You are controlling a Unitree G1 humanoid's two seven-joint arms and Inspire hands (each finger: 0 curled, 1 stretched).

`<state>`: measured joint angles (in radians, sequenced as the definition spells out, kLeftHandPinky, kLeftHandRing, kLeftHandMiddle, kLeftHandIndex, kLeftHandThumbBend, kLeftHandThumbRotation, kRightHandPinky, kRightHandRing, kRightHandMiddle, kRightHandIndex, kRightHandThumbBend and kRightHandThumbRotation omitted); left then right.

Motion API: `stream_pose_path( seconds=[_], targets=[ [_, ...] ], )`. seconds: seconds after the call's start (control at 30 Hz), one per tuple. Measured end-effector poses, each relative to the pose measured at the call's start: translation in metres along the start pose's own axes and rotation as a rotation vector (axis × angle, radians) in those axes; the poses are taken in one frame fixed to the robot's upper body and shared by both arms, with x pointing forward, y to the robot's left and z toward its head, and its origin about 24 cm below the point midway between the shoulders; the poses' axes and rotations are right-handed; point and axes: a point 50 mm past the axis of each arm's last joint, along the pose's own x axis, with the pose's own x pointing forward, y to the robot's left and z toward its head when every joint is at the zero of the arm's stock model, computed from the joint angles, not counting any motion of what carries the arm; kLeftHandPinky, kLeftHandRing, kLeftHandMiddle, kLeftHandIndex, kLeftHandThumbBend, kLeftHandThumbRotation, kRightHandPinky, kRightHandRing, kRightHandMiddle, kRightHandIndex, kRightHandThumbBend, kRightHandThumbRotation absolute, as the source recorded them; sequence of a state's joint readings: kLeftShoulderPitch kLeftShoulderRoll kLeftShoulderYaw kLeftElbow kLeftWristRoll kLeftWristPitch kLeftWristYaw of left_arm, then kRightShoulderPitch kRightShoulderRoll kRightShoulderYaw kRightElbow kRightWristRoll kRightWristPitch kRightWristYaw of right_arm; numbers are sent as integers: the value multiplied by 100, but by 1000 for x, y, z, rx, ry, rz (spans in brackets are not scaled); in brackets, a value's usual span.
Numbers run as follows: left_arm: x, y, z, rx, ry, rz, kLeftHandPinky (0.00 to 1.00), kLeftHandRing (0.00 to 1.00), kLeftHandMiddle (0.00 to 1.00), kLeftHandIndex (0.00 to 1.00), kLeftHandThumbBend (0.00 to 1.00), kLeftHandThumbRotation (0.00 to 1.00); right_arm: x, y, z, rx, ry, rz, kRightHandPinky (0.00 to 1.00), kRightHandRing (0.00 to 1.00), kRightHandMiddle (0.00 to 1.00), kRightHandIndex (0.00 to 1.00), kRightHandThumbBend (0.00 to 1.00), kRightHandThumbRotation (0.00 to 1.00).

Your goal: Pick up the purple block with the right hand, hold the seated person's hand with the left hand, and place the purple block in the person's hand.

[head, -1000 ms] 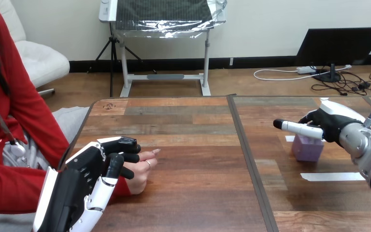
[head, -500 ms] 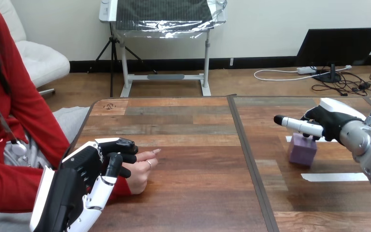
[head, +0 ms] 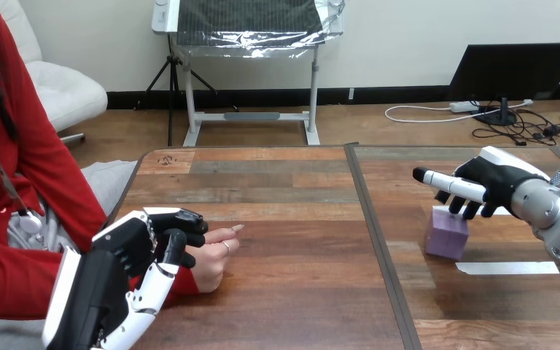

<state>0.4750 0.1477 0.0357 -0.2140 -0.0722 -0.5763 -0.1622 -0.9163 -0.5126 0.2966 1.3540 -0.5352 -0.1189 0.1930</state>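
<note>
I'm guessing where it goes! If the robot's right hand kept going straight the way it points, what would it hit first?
Probably the block: the right hand points down and left over the wooden table, and the purple cube-shaped block sits under it.

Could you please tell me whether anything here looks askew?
The purple block, just below the right robot hand, looks turned a little, but flat on the table; whether it is gripped I cannot tell. Nothing else stands out.

The block (head: 446, 235) is lying at the desk's (head: 292, 292) right; the person's hand (head: 215, 259) is resting at its left, well apart.
</note>
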Motion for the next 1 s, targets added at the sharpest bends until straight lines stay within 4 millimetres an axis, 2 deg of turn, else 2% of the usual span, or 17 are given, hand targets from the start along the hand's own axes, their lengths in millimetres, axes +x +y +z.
stream_pose_path(
  seconds=[0.2, 0.43, 1.0],
  targets=[
    [1, 3, 1, 12, -9, 1, 47, 59, 62, 55, 25, 55, 0, 2, -1, 2, -2, -9, 43, 39, 43, 51, 63, 100],
    [1, 4, 2, 18, -16, -2, 47, 59, 61, 54, 24, 55, 0, 5, -3, 7, -6, -19, 36, 33, 37, 45, 61, 100],
    [1, 3, 1, 17, -16, -23, 46, 60, 62, 52, 27, 56, -1, 3, 1, 73, -84, -98, 34, 33, 38, 44, 69, 100]
  ],
)
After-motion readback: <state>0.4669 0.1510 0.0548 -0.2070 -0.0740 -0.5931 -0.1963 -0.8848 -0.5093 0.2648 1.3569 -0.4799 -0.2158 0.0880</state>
